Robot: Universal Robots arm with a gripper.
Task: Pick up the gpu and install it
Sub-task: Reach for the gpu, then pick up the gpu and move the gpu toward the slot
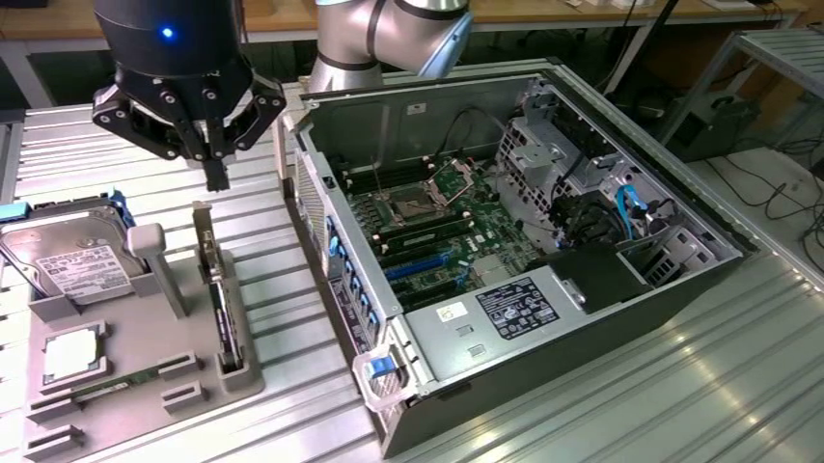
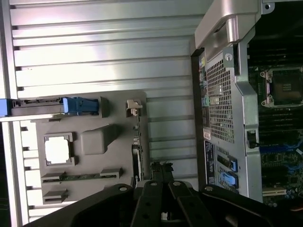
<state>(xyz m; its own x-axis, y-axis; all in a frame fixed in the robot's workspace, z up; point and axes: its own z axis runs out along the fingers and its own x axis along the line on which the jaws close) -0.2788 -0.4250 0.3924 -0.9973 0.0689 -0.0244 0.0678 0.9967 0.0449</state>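
Note:
The gpu (image 1: 218, 289) stands on its long edge in a slot of the grey holder (image 1: 154, 338), its silver bracket end toward the back. In the wrist view the gpu (image 2: 138, 142) appears edge-on as a thin dark strip with its metal bracket (image 2: 134, 108) at one end. My gripper (image 1: 215, 176) hangs higher than the card, a little to the right of its middle, fingers shut together and holding nothing. The wrist view has the gripper (image 2: 161, 172) just right of the card. On the exterior view's right, the open computer case (image 1: 566, 289) lies on its side with the motherboard (image 1: 438, 231) exposed.
The holder also carries a silver hard drive (image 1: 71, 260), a processor chip (image 1: 71, 352) and a green memory stick (image 1: 116, 381). The case wall (image 1: 309, 222) stands close beside the holder. Everything rests on a ribbed metal table (image 1: 670, 386).

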